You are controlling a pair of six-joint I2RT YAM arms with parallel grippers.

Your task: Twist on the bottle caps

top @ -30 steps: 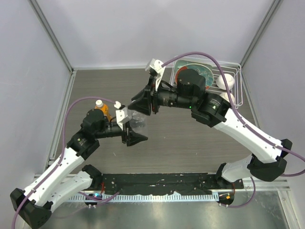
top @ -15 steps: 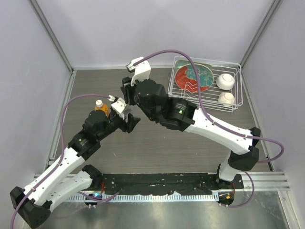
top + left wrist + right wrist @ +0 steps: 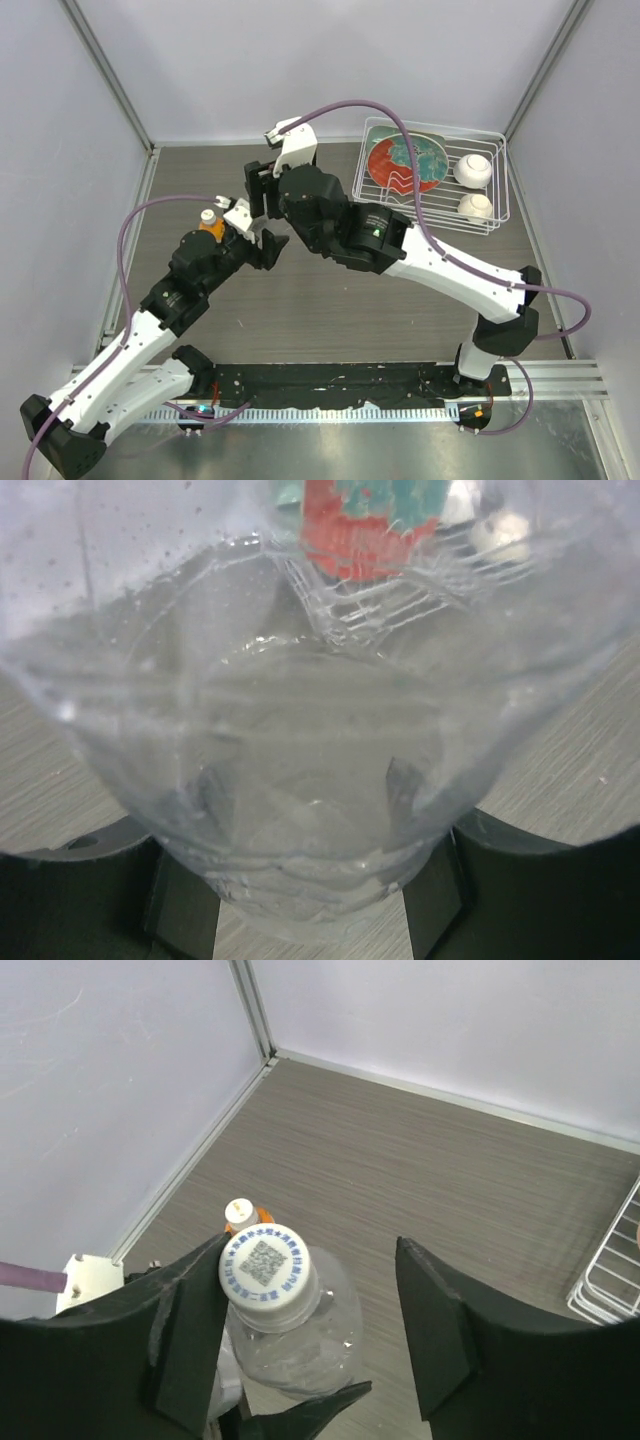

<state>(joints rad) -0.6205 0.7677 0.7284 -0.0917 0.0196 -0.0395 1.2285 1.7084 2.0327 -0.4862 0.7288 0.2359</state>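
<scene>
Clear bottle: clear colourless plastic bottle (image 3: 300, 1338) with ribbed walls, upright, gripped low on its body by the left gripper (image 3: 305, 912).
White cap: tiny round white plastic cap (image 3: 265, 1263) with a blue-printed square code on top, seated on the clear bottle's neck. How tightly it sits cannot be told.
Orange bottle: shorter plastic bottle of orange liquid (image 3: 213, 231), upright, just beside the clear one and mostly hidden behind it from the right wrist.
Cream cap: tiny cream-yellowish round cap (image 3: 240, 1209), seated on the orange bottle's neck.

The grey-brown wood-grain table (image 3: 400, 300) carries a white wire rack (image 3: 506, 185) at its far right corner. A small orange-label bottle (image 3: 211, 226) stands near its left side.
</scene>
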